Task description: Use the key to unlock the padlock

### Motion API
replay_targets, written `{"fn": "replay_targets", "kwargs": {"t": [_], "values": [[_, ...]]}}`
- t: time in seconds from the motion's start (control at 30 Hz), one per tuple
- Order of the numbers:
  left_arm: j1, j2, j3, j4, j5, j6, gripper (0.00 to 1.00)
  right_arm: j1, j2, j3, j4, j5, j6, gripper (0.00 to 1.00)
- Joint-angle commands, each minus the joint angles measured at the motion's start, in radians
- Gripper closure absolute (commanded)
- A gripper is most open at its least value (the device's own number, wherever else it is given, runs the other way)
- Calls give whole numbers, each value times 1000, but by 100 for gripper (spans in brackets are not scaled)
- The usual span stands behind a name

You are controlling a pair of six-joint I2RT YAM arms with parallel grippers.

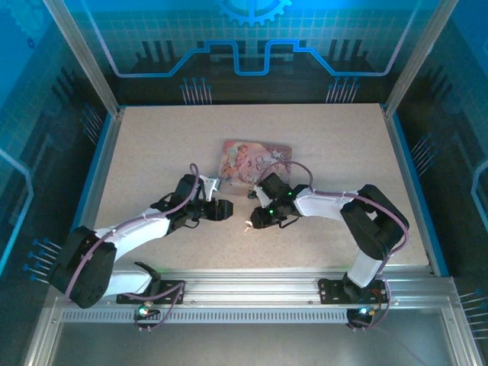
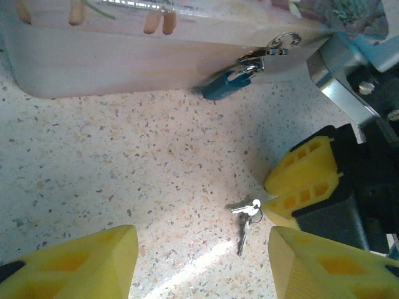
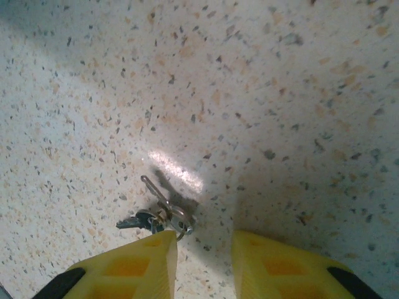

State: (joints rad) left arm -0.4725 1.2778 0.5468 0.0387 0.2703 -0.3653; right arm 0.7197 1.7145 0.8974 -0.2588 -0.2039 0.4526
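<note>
The padlock (image 2: 225, 84) is small and bluish-grey, and its silvery shackle hangs in the clasp at the pink tin's (image 2: 124, 59) front edge. Two tiny silvery keys on a ring (image 2: 247, 213) lie on the speckled table, a bright speck (image 1: 246, 224) between the two grippers. My left gripper (image 2: 202, 268) is open, and the keys lie just inside its right finger. My right gripper (image 3: 202, 261) is open low over the table. The keys (image 3: 159, 212) lie at the tip of its left finger (image 3: 134, 265), outside the gap, and it holds nothing.
The pink illustrated tin (image 1: 257, 160) lies flat at the table's middle, just beyond both grippers. My right gripper's yellow fingers (image 2: 305, 177) crowd the right side of the left wrist view. Blue rails edge the table (image 1: 137, 152) left and right.
</note>
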Motion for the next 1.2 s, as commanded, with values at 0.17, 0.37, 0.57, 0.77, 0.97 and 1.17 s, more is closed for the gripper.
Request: {"fn": "replay_targets", "kwargs": {"t": [0.17, 0.37, 0.57, 0.77, 0.97, 1.17], "values": [[-8, -60, -8, -46, -11, 9, 41, -15, 26, 10, 21, -48, 12, 68], [-6, -67, -15, -55, -15, 10, 41, -15, 65, 37, 10, -67, -11, 69], [-7, -84, -22, -68, -25, 14, 41, -15, 101, 50, 11, -101, -18, 70], [-8, -98, -23, -87, -37, 24, 41, -8, 107, 57, 12, -129, -20, 70], [-7, -96, -22, -88, -36, 24, 41, 13, 125, 80, 3, -128, -24, 71], [-8, -105, -25, -98, -39, 24, 41, 20, 140, 87, 13, -136, -24, 73]]}}
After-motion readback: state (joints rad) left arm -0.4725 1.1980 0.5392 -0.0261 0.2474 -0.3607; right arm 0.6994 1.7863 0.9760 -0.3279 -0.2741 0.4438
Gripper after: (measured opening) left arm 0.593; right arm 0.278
